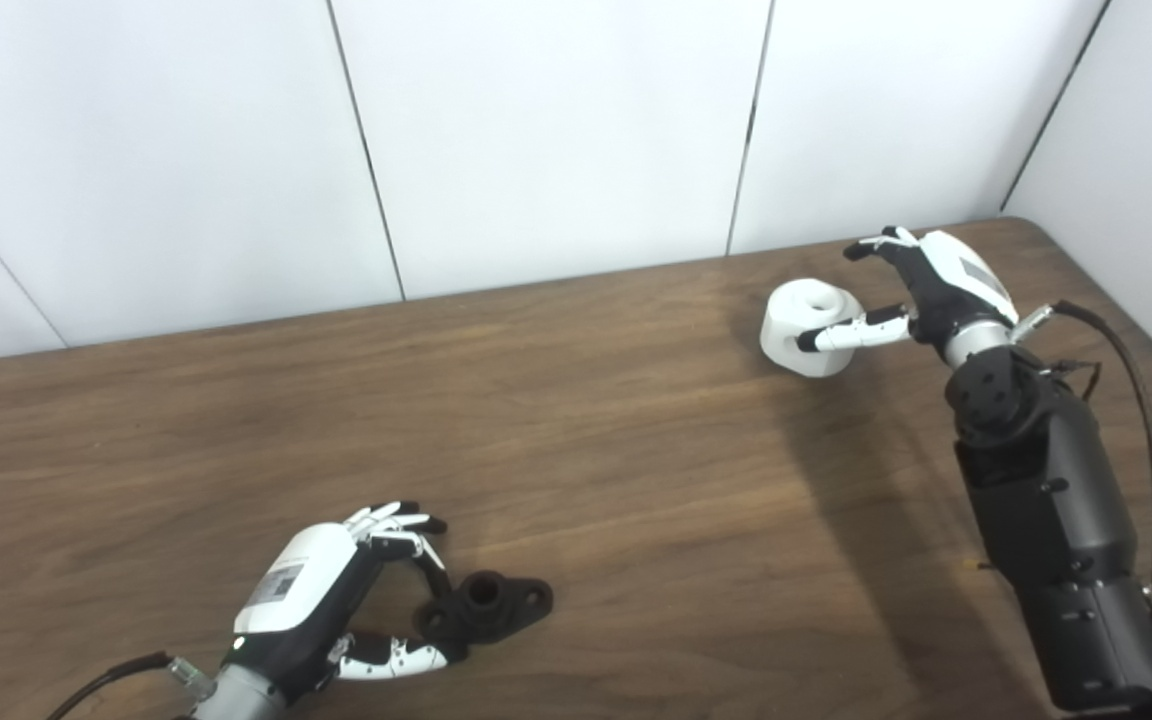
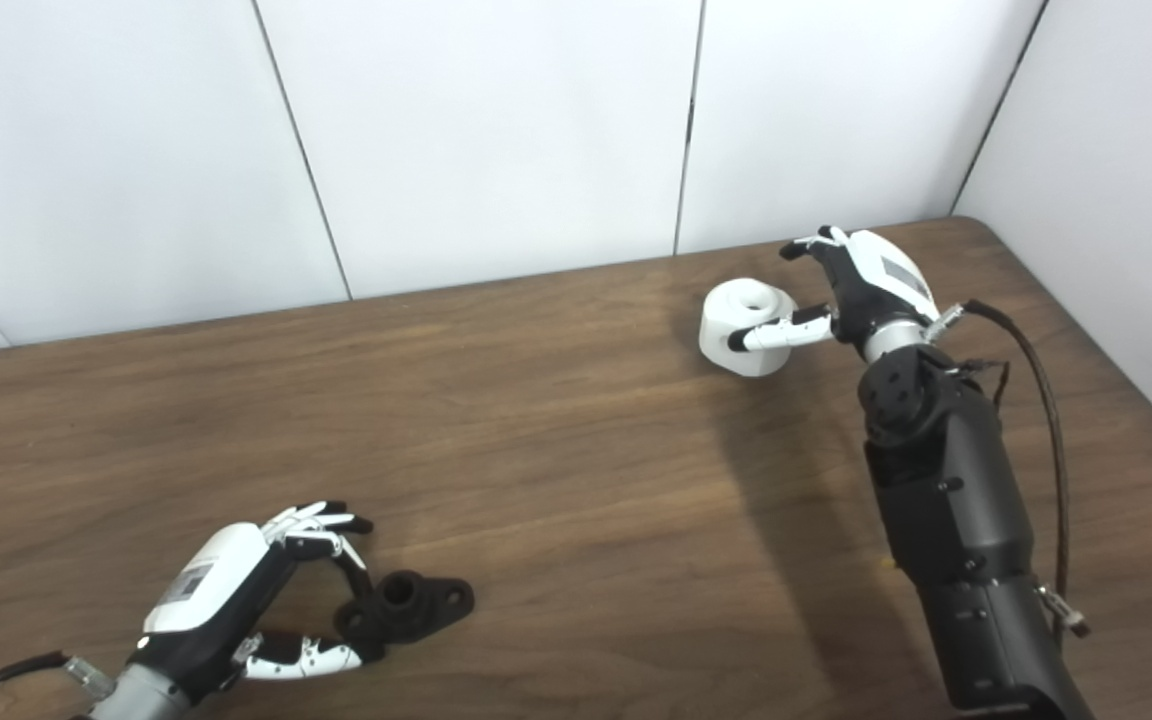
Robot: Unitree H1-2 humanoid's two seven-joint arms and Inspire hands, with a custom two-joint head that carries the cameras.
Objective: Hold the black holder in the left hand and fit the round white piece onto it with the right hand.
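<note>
left hand (image 1: 336, 600): fingers closed around holder (image 1: 486, 605); your pinch may skid it.
right hand (image 1: 921, 285): spread beside white piece (image 1: 811, 325), may roll.

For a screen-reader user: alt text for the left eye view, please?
The right hand reaches around a round white piece at the far right of a wooden table, while the left hand closes its fingers around a black holder lying near the front.
</note>
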